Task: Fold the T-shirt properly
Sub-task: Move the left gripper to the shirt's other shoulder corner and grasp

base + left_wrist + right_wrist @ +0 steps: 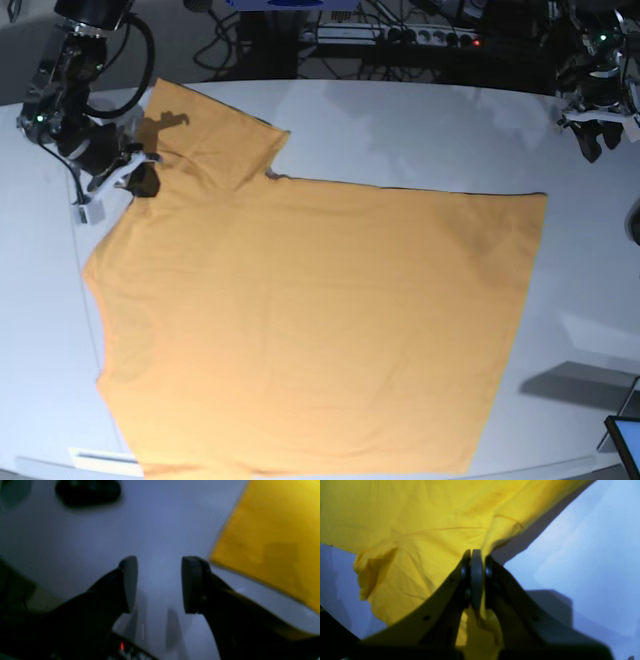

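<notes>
T-shirt (pixel 310 320): it lies spread and mostly flat across the white table (pixel 420 130), one sleeve sticking out at the far corner on the base view's left, hem edge toward that view's right.
Held part: your right gripper (pixel 477 577) is clamped tight on a bunch of fabric at the shoulder end; in the right wrist view cloth runs up between the closed pads and a loose fold sags beside them.
Right arm advice: judge this as the carrying hand for the fold. Lift only enough to clear the table, keep the pinched edge taut, and travel in a straight line so the crease lands parallel to the side seam.
Left gripper (pixel 160 585): its jaws stand apart with nothing between them, hovering over bare table just off the shirt's corner, which shows at the right of the left wrist view.
Left arm advice: bring it onto the matching edge before you pull, or the far side will likely drag and wrinkle.
Risk: thin cotton slips; a one-sided tug could skew the whole shirt.
</notes>
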Robot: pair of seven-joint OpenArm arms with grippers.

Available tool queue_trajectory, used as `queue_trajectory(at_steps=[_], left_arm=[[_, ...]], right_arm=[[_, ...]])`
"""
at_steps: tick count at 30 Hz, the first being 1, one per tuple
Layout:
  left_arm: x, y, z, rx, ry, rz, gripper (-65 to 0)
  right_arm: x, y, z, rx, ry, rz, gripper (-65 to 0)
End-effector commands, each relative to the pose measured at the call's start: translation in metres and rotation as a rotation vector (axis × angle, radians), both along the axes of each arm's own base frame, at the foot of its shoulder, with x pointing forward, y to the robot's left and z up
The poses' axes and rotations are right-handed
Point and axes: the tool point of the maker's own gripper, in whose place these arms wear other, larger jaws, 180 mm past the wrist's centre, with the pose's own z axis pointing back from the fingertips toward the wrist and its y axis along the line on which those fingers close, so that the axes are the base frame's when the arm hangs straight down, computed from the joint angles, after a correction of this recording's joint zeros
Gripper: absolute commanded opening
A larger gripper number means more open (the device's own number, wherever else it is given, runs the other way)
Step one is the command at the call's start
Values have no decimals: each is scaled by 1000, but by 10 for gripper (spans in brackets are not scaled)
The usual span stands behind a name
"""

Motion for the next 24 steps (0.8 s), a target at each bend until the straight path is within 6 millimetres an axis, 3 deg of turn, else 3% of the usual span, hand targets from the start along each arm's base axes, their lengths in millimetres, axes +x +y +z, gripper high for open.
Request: queue_trajectory(at_steps=[1,7,14,21,24], left_arm=[[10,11,18,45,-46,-11,-363],[14,27,8,31,-29,3,-363],[33,4,-5,-41,4,-142,-363],[47,-8,-5,-63,-6,-202,-361],[46,-6,-22,-117,40,-186,-361]], right_arm=[[-4,-3,-1,-24,15,12,-647],[-5,-4,-2,-27,18,14,-647],[-5,-4,-2,-27,18,14,-647],[-5,-4,-2,-28,19,14,-647],[-5,-4,-2,-28,19,14,-647]])
